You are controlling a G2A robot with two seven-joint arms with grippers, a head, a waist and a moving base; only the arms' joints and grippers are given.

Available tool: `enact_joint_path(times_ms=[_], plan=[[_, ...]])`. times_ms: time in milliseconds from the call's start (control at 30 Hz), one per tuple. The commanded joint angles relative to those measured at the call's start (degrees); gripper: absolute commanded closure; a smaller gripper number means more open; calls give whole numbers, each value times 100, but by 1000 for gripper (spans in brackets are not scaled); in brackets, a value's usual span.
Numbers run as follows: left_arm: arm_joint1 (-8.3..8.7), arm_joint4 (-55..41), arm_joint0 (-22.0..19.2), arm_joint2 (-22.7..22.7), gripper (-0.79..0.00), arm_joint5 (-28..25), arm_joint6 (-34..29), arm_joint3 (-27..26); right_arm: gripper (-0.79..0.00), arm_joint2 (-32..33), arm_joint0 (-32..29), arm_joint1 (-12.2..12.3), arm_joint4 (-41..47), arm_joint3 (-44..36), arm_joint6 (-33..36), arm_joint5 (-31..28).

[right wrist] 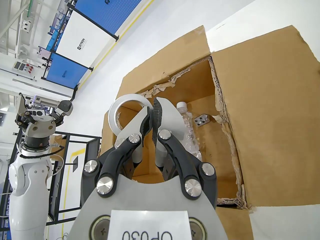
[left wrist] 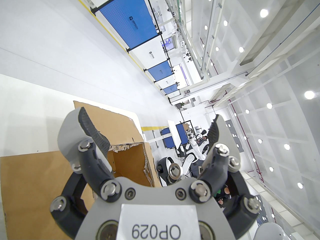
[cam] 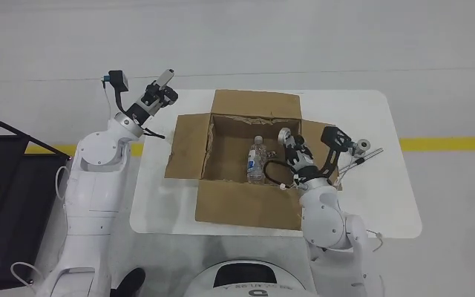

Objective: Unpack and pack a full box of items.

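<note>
Found cardboard box [cam: 239, 204] open at the middle of white table [cam: 371, 134], all four flaps folded outward and lying flat. Noted plain brown board, unprinted on the faces in view, with ragged, torn corrugation along the inner corners and top edges. Saw deep interior, mostly bare floor.

Spotted clear plastic bottle [cam: 255, 162] lying on its side on the box floor, white cap toward the far wall, crinkled body. Recorded small metal bracket [right wrist: 202, 120] with holes just beside the bottle, also on the floor.

Observed right gripper [right wrist: 153, 106] over the box opening, near the box's right wall, fingers drawn together and clamped on the rim of a silver metal ring [right wrist: 112, 118]. Noted ring as flat, smooth and washer-like, standing out to one side of the fingertips, wide hole in full view. Could not tell how high above the floor.

Logged left gripper [left wrist: 149, 116] off the table's far left corner, well apart from the box, pointed up and away, ribbed fingers [left wrist: 96, 136] spread wide with nothing between them.
</note>
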Motion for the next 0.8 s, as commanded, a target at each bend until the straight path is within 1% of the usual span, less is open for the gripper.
enact_joint_path(times_ms=[0,133,200,267,467,533,667,767], plan=[[0,-4,-1,0,-785,1,0,2,0,0,0,0,1,-1,-1,-1],[0,-4,-1,0,-785,1,0,2,0,-10,3,3,-20,32,7,-27],[0,-4,-1,0,-785,1,0,2,0,-202,132,21,-300,308,138,-197],[0,-4,-1,0,-785,1,0,2,0,-519,397,24,-830,687,341,-139],[0,-4,-1,0,-785,1,0,2,0,-1654,1519,-112,-2020,2177,1024,606],[0,-4,-1,0,-785,1,0,2,0,-1937,1831,-178,-2385,2660,1141,974],[0,-4,-1,0,-785,1,0,2,0,-2251,2355,-294,-2766,3350,1539,1402],[0,-4,-1,0,-785,1,0,2,0,-2375,2575,-366,-2984,3611,1669,1711]])
